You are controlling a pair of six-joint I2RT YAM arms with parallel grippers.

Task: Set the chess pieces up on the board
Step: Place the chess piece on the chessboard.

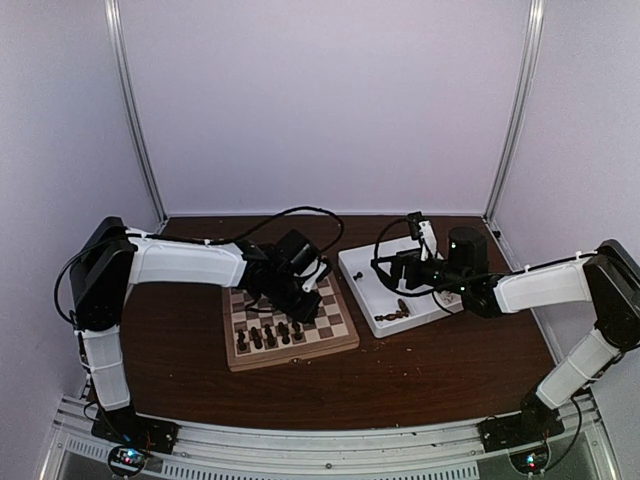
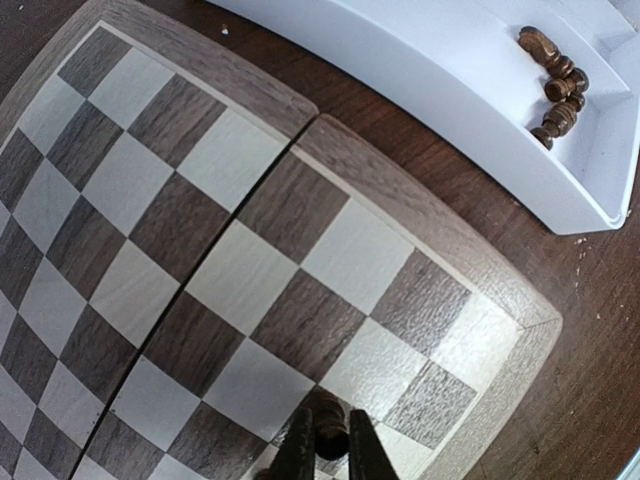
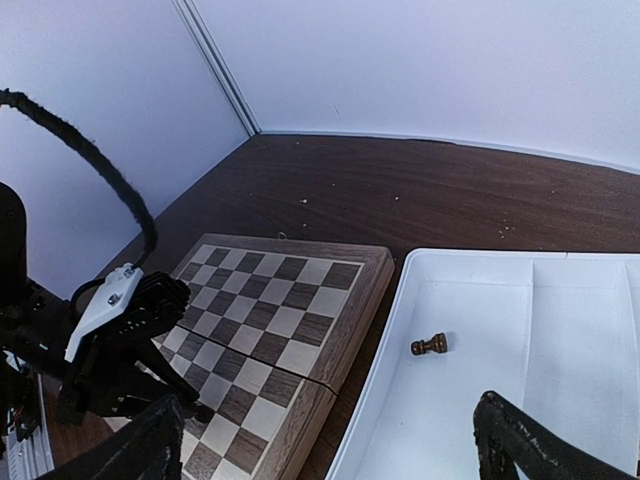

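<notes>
The board (image 1: 290, 322) lies left of centre, with several dark chess pieces (image 1: 268, 335) standing on its near rows. My left gripper (image 2: 330, 414) is shut on one dark chess piece (image 2: 325, 400), held upright over a dark square near the board's (image 2: 230, 260) right edge; whether it touches the square I cannot tell. In the top view that left gripper (image 1: 308, 298) hangs over the board's right half. My right gripper (image 3: 330, 403) stands wide open and empty above the white tray (image 3: 470, 300), where one dark piece (image 3: 429, 345) lies on its side.
The white compartmented tray (image 1: 362, 262) sits right of the board, almost touching it. Several more dark pieces (image 1: 392, 315) lie in its near compartment, also seen as a cluster of pieces (image 2: 555, 85) in the left wrist view. White walls close in the back and sides.
</notes>
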